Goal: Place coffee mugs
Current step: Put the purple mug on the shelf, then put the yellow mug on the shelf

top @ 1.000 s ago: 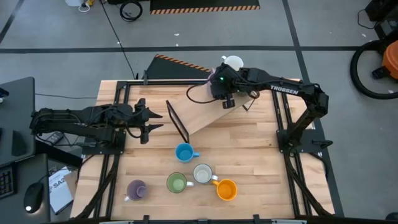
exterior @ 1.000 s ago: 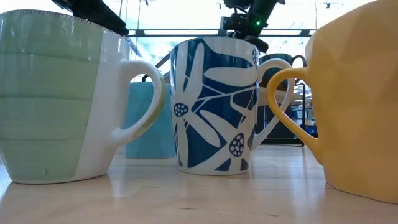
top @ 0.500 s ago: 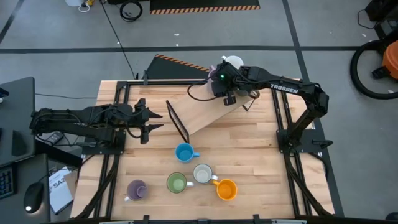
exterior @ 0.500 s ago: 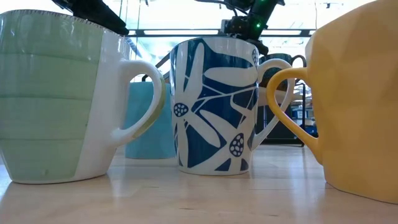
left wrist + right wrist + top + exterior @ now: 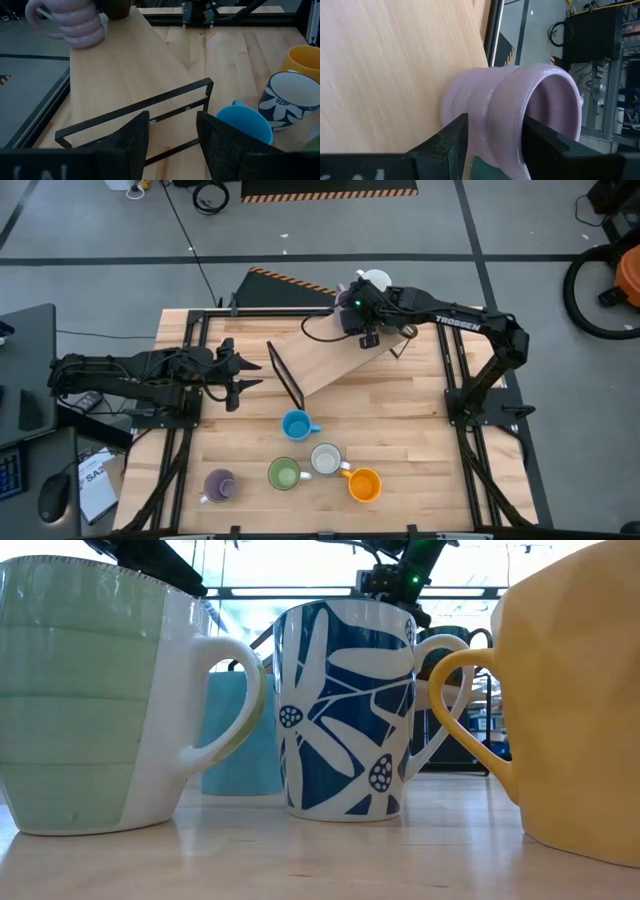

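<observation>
Coffee mugs: blue (image 5: 295, 424) at centre; purple (image 5: 219, 484) at 7 o'clock; green (image 5: 284, 474), white floral (image 5: 326, 459), orange (image 5: 364, 484) clustered at 6 o'clock; ribbed lilac (image 5: 510, 117) upright.
</observation>
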`<state>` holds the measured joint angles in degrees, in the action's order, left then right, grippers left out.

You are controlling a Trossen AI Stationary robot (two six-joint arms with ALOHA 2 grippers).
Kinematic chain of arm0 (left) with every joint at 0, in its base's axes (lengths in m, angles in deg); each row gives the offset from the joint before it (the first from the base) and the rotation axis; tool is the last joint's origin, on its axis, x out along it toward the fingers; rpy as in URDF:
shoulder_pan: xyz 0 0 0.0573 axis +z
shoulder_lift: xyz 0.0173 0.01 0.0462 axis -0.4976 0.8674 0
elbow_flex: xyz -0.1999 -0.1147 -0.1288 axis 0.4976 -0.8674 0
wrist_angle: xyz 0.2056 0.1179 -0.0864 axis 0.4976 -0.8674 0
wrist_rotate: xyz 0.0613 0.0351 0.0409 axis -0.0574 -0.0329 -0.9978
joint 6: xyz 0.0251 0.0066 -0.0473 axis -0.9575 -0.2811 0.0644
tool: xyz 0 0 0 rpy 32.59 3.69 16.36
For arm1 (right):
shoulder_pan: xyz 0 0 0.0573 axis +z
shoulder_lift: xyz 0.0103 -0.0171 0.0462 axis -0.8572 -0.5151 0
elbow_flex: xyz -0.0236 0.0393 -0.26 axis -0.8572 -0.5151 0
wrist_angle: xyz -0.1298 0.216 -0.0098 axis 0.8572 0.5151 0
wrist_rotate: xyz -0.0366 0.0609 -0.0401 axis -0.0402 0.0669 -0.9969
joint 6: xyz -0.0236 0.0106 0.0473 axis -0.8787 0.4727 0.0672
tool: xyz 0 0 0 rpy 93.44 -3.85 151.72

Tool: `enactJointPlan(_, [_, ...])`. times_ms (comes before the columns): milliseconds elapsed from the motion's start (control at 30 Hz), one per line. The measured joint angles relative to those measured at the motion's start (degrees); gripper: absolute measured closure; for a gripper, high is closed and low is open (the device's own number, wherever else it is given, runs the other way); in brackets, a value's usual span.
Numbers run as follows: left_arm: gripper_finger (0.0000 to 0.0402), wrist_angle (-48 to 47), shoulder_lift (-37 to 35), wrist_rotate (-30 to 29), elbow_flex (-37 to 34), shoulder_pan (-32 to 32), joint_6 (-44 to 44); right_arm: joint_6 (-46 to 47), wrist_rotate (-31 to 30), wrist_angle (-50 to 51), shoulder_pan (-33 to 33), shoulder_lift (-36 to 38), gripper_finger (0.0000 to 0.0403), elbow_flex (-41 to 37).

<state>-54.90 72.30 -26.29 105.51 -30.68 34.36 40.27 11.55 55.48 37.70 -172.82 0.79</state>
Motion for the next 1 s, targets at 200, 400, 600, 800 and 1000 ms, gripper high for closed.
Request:
enactJointPlan(200, [0.0230,0.00,0.02,0.00,0.00,0.02,-0.01,0.53,-0.08,0.48,1.17,1.28,0.0232,0.00])
enactJointPlan(400, [0.0230,0.04,0.02,0.00,0.00,0.02,-0.01,2.36,-1.86,-0.09,1.79,3.62,0.0232,0.00])
enactJointPlan(600, [0.0230,0.04,0.02,0.02,0.00,0.02,0.81,6.71,-1.70,-0.20,2.60,5.81,0.0232,0.00])
enactJointPlan(800, [0.0230,1.72,0.02,8.06,0.00,-0.03,1.46,10.95,1.81,-2.65,5.28,7.64,0.0232,0.00])
enactJointPlan(1000, [0.0230,3.56,0.02,11.82,0.00,-1.34,1.54,15.56,3.18,-3.35,9.03,7.82,0.0232,0.00])
